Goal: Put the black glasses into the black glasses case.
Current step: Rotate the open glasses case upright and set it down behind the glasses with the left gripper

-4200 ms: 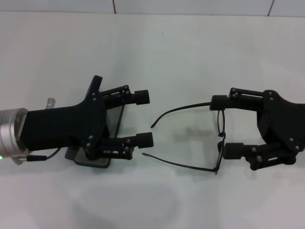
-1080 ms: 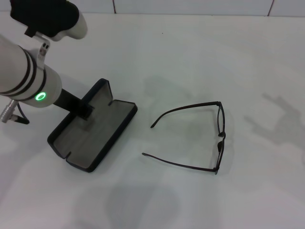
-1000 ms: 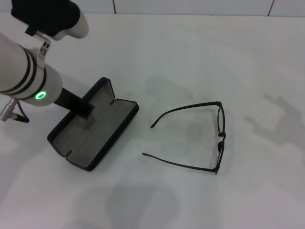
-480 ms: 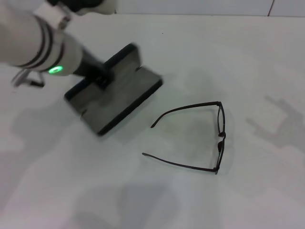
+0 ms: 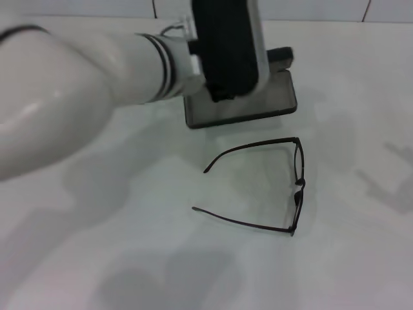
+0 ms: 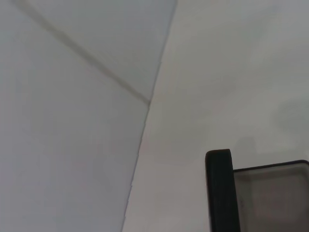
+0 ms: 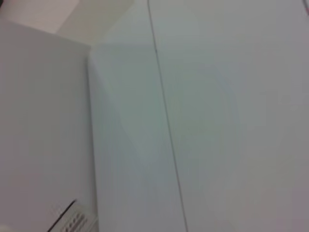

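The left arm (image 5: 97, 84) reaches in from the surface's left edge toward its far middle, its hand (image 5: 226, 48) over the open case (image 5: 258, 103); the hand is gripping the case, but whether it is wide or narrow cannot be told. The case sits near the far edge of the surface (image 5: 97, 258). The glasses (image 5: 284, 184) lie unfolded just nearer, right of centre, apart from the case

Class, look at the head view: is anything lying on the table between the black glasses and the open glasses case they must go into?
Nothing visible does. The black glasses lie unfolded on the white table, and only bare surface separates them from the black glasses case, which is open. The left arm reaches over the case's far middle from above.
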Robot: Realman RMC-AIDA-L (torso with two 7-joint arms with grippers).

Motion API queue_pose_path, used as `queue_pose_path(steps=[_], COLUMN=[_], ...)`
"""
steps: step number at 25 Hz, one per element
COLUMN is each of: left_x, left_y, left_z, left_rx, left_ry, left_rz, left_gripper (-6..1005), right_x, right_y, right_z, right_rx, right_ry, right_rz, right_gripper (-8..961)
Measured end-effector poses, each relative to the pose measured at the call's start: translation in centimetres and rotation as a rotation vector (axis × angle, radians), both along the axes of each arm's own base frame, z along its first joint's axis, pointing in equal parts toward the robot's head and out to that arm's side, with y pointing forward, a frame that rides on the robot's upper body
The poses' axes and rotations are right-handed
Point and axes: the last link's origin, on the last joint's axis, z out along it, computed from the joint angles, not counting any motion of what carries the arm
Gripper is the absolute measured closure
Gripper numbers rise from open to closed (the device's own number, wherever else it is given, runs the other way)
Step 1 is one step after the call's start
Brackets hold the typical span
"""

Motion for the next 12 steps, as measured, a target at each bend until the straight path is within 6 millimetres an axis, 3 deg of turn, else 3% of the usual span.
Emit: queue_pose_path(steps=[8, 12], left_x=[-1.2, -1.4], left_y=[0.5, 0.5], left_z=[-4.1, -5.0], left_rx=[-0.036, -0.051], left_ry=[0.075, 0.093], left_rz=[-0.143, -0.160], left_gripper=[805, 804], right_x=[0.4, 0.5], right_y=[-0.7, -0.8], right_z=[-0.1, -0.3], right_rx=[0.000, -0.005], right_ry=[0.019, 0.022], right_rz=[-0.023, -0.026], right_gripper=[111, 112])
